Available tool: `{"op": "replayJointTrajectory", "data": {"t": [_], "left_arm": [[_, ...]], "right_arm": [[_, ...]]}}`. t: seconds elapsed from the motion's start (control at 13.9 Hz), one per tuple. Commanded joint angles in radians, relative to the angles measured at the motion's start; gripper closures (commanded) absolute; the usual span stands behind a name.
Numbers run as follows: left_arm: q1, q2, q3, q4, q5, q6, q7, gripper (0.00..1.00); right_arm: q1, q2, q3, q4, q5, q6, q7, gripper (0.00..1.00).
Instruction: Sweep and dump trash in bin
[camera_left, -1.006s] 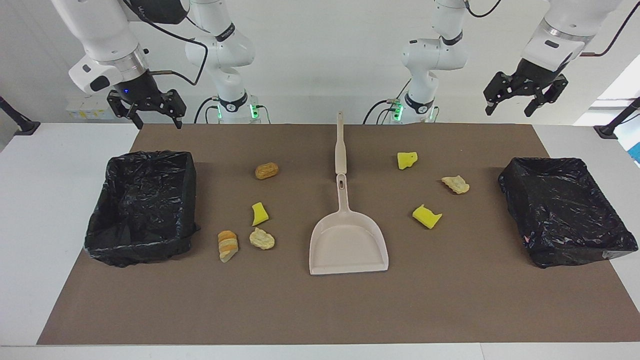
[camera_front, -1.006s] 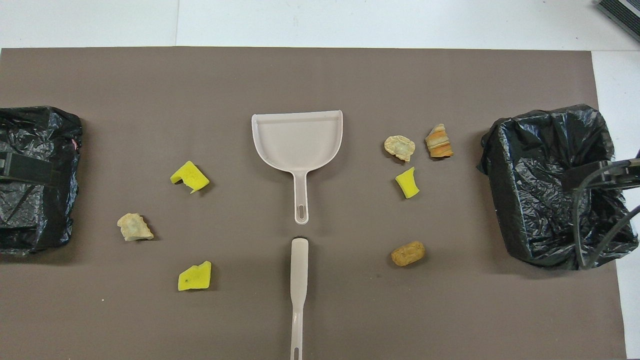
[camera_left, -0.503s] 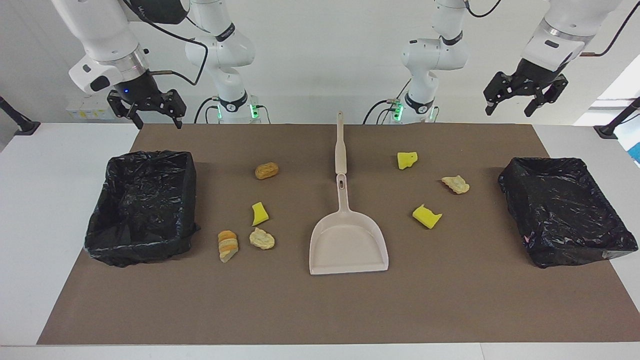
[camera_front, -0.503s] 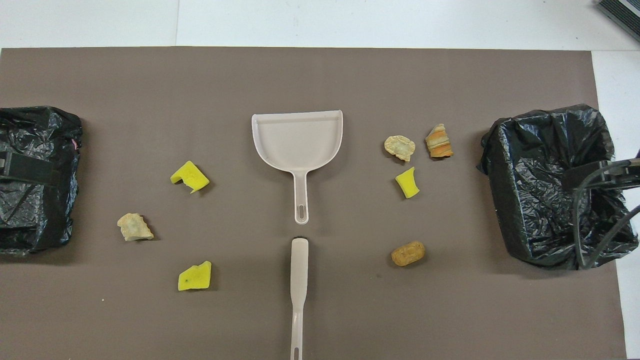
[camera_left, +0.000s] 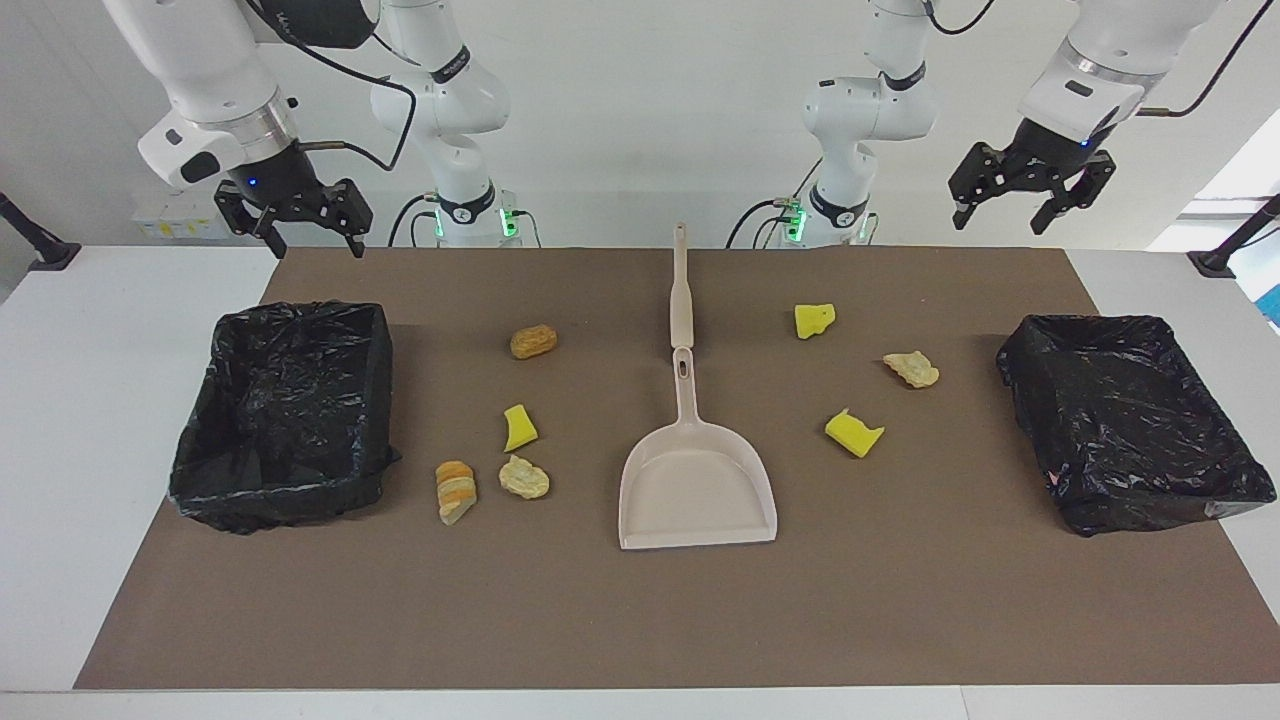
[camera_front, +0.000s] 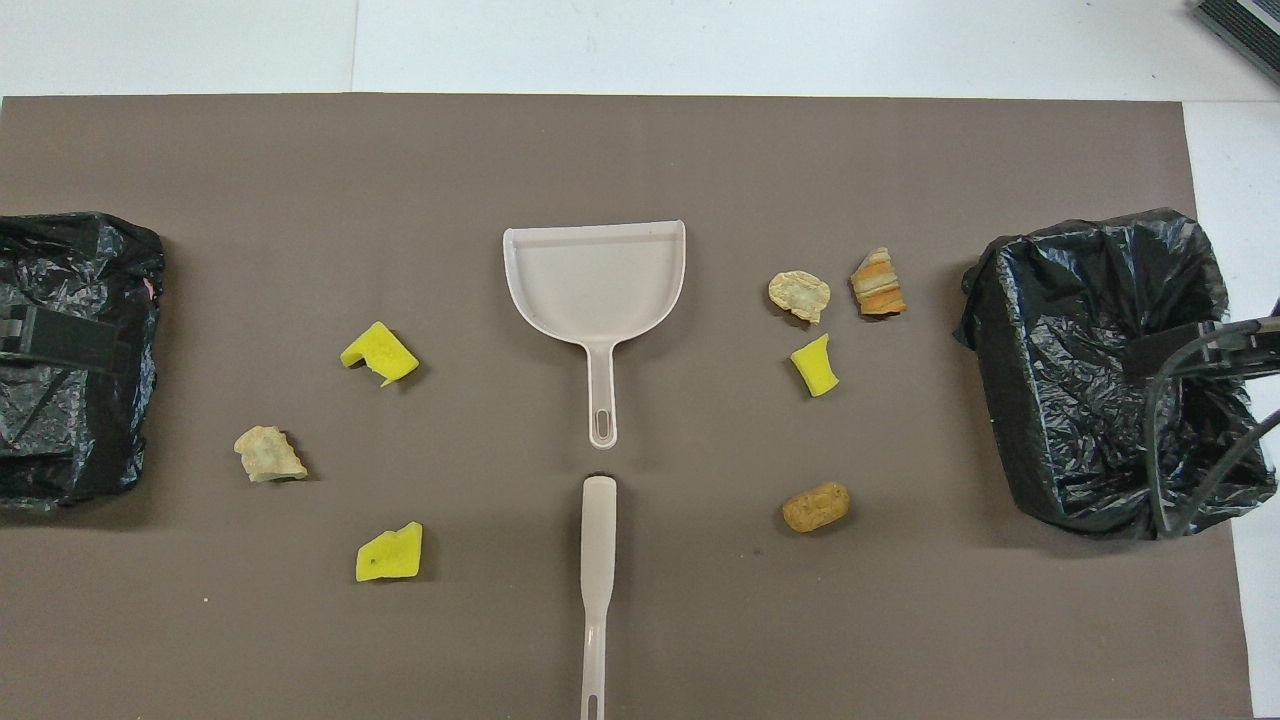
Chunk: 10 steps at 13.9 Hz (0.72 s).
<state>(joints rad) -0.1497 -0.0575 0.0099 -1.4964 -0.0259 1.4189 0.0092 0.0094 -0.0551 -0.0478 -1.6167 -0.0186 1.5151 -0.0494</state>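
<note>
Left gripper raised near left-arm end, fingers spread wide, nothing held. Right gripper raised near right-arm end, spread wide, nothing held. Trash scattered on mat: seven scraps, three toward left-arm end, four toward right-arm end. Dustpan laid at centre; brush just beside its handle, nearer robots. Bins placed at both ends.

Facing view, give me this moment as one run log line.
left hand: open, raised | right hand: open, raised | trash: seven scraps on mat | dustpan: untouched | bins: no scraps visible
</note>
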Motion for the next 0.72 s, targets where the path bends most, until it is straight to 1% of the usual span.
{"op": "replayJointTrajectory", "data": {"t": [0.0,0.07,0.29,0.5,0.65], "left_arm": [[-0.072,-0.054,0.007,-0.100,-0.003,0.029,-0.015,0.00],[-0.097,-0.074,0.005,-0.140,-0.003,0.049,-0.050,0.00],[-0.201,-0.165,0.005,-0.327,-0.003,0.150,-0.161,0.00],[-0.319,-0.194,0.005,-0.447,-0.005,0.195,-0.247,0.00],[-0.393,-0.211,0.004,-0.534,-0.005,0.282,-0.297,0.00]], "right_arm": [[-0.006,-0.020,0.000,-0.028,0.017,0.027,-0.015,0.00],[-0.006,-0.020,0.000,-0.026,0.017,0.027,-0.015,0.00],[-0.006,-0.020,0.000,-0.026,0.017,0.025,-0.015,0.00],[-0.005,-0.020,0.000,-0.026,0.017,0.025,-0.015,0.00],[-0.006,-0.020,0.000,-0.026,0.017,0.025,-0.015,0.00]]}}
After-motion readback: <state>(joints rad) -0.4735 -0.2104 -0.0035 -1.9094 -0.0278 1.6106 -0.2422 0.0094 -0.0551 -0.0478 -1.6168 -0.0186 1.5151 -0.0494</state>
